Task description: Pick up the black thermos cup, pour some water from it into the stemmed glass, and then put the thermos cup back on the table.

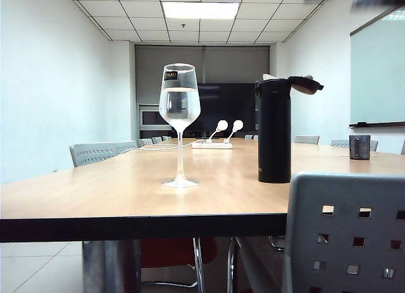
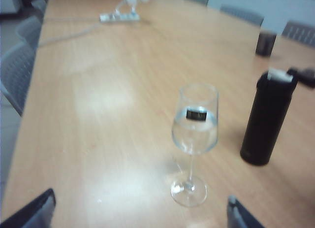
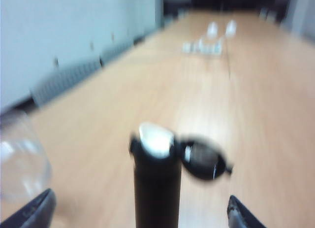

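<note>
On table: black thermos cup upright, lid open; both grippers' jaws wide.

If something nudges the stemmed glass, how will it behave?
The stemmed glass would probably tip easily: its water-filled bowl sits high on a thin stem over a small foot. It looks thin and likely fragile. Both grippers, left and right, are open and clear of it.

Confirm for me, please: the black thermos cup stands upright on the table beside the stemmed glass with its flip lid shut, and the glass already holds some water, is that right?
Not quite: the flip lid is open, not shut. The exterior view shows the lid of the black thermos cup swung out to the side above the spout. The rest holds: it stands upright on the table beside the stemmed glass, which already holds some water.
</note>
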`<action>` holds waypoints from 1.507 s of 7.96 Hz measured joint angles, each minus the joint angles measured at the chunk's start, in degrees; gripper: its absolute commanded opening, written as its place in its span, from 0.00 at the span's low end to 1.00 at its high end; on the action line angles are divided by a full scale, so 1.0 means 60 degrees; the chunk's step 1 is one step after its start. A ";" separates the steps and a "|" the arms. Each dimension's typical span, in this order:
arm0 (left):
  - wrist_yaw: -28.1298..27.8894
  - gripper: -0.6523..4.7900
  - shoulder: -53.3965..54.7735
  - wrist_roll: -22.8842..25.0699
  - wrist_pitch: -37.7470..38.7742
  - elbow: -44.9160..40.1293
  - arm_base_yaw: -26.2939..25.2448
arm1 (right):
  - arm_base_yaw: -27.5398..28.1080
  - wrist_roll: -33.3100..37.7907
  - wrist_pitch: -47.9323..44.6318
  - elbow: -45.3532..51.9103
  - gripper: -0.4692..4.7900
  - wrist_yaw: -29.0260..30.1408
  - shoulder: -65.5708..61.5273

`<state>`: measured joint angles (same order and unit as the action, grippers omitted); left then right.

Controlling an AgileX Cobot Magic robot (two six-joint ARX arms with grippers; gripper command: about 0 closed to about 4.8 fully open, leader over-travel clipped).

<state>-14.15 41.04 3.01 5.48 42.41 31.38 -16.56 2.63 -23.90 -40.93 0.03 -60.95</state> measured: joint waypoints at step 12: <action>0.2328 0.53 -0.4761 -0.1512 0.0561 -0.4153 0.0004 | 0.0004 0.0532 0.6972 0.4419 0.67 0.0029 1.0010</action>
<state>-0.19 12.47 -6.07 8.84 17.50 31.40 -16.53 5.82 17.93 -14.41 0.21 -0.89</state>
